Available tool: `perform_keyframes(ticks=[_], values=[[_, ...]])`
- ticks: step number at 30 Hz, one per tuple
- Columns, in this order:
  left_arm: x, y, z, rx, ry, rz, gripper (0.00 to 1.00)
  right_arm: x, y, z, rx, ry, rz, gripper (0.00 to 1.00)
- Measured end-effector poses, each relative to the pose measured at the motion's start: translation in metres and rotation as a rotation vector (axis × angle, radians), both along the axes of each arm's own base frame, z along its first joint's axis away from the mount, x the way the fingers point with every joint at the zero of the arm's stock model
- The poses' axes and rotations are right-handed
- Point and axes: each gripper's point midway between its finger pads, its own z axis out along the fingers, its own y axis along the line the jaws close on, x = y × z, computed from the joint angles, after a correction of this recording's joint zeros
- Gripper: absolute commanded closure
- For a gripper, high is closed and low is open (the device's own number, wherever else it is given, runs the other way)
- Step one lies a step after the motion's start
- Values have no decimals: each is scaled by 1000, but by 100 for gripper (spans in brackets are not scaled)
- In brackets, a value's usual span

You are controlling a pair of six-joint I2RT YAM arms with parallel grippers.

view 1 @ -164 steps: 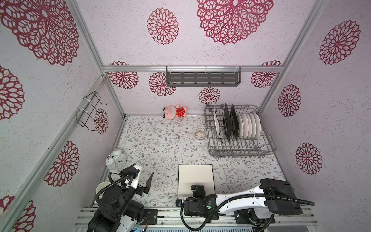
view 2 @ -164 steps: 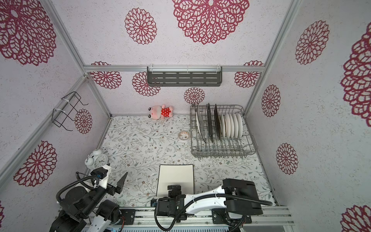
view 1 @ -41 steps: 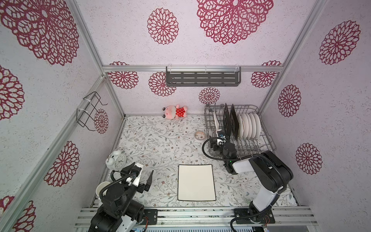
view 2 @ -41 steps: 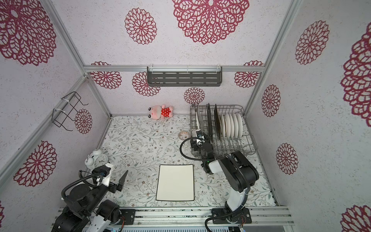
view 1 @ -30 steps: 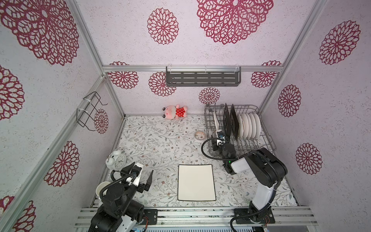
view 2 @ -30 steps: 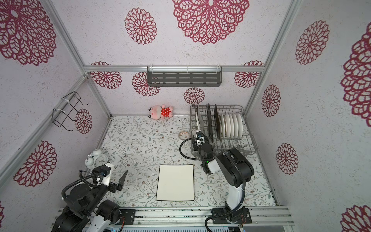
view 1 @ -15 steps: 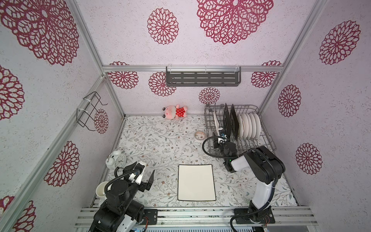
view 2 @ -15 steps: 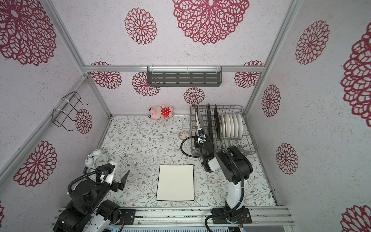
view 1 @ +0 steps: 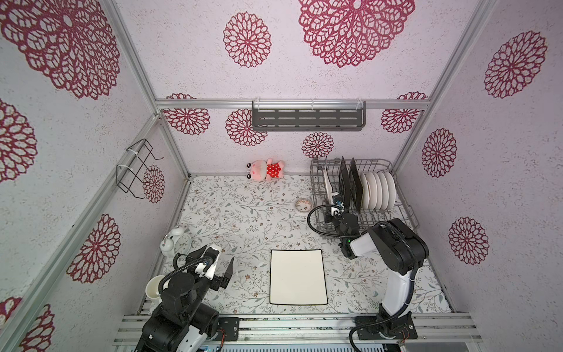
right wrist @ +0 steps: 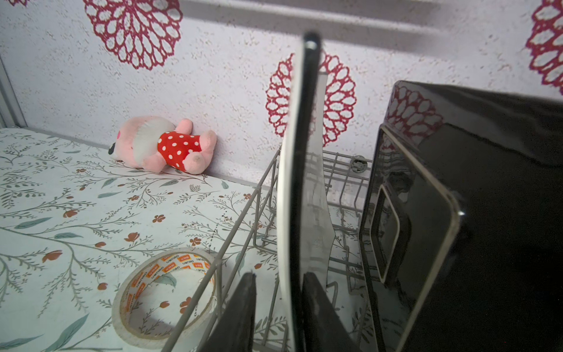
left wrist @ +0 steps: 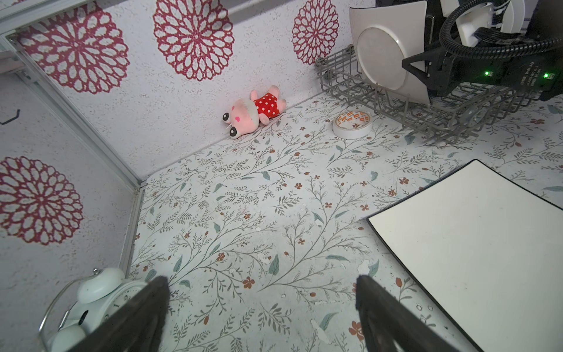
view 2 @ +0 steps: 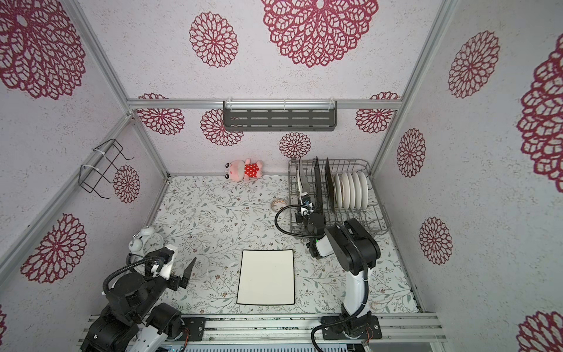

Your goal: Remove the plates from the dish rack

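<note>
The grey wire dish rack stands at the back right. In it stand upright a white dark-rimmed square plate, two black square plates and several round white plates. Another white square plate lies flat on the table near the front. My right gripper straddles the near edge of the upright white plate. One finger lies against its face and a gap remains at the other. My left gripper hangs open and empty at the front left.
A tape roll lies just left of the rack. A pink plush toy rests at the back wall. An alarm clock and a white mug stand beside the left arm. A slotted shelf hangs above.
The right arm has gone from the flat plate at the front into the rack, and its jaws have narrowed round the upright white plate. The left arm shifted slightly.
</note>
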Motion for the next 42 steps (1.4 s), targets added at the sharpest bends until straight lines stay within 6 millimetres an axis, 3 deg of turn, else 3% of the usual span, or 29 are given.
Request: perform_keyframes(ticks=[15,42], values=[[0,0,0,2,0,0,3,2,-2,0,-21,3,-3,87],[1,-1,-3,4,3,0,3,1,-5,3,-99,25,-6,98]])
